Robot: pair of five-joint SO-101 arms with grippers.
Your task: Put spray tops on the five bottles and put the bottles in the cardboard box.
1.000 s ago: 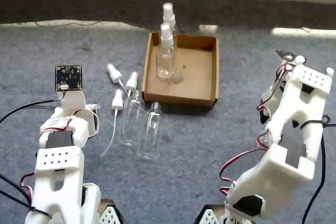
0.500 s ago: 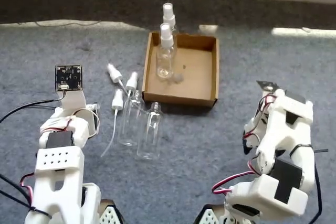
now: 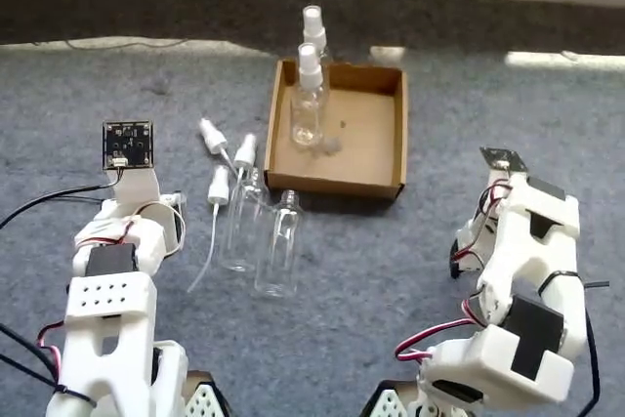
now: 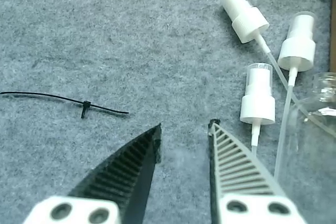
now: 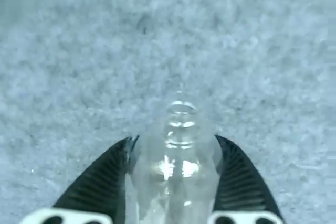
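Observation:
My right gripper [image 5: 175,141] is shut on a clear, topless bottle [image 5: 178,161], its open neck pointing away over the carpet. That arm [image 3: 522,271] stands at the right, in front of the cardboard box [image 3: 376,158]. One capped bottle [image 3: 309,95] stands inside the box, and another [image 3: 312,24] rises at its far edge. Two topless bottles [image 3: 239,217] [image 3: 280,241] lie by the box's front left corner. Three white spray tops [image 4: 244,17] [image 4: 297,45] [image 4: 258,95] lie beside them. My left gripper [image 4: 185,128] is open just above the carpet, close to the nearest spray top.
A black cable tie [image 4: 68,99] lies on the grey carpet near my left gripper. A dark strip [image 3: 146,12] runs along the carpet's far edge behind the box. Open carpet lies between the two arms.
My right arm has folded down and drawn left and toward the front of the table to close on its bottle. The left arm, box, bottles and spray tops have not moved.

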